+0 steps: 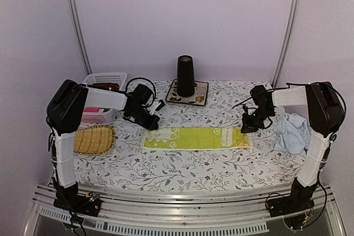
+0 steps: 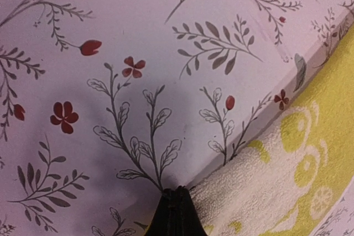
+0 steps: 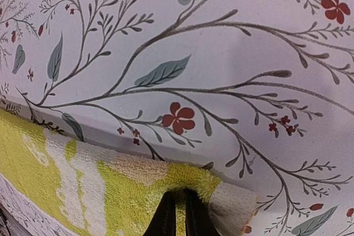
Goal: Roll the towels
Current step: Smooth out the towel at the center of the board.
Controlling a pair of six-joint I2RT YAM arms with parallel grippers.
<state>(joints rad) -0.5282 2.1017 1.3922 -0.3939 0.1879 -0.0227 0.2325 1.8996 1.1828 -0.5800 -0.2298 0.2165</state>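
**Limp towel pinched at its far right corner**

The yellow-green towel (image 1: 194,137) lies flat along the middle of the table (image 1: 166,167). It looks thin, soft and light, so it is best taken by its corners. The right end effector (image 1: 246,129) is clamped on its far right corner. The left end effector (image 1: 153,126) is closed at the far left corner, though I cannot tell if it caught any cloth. The light blue towel (image 1: 293,131) lies crumpled to the right.
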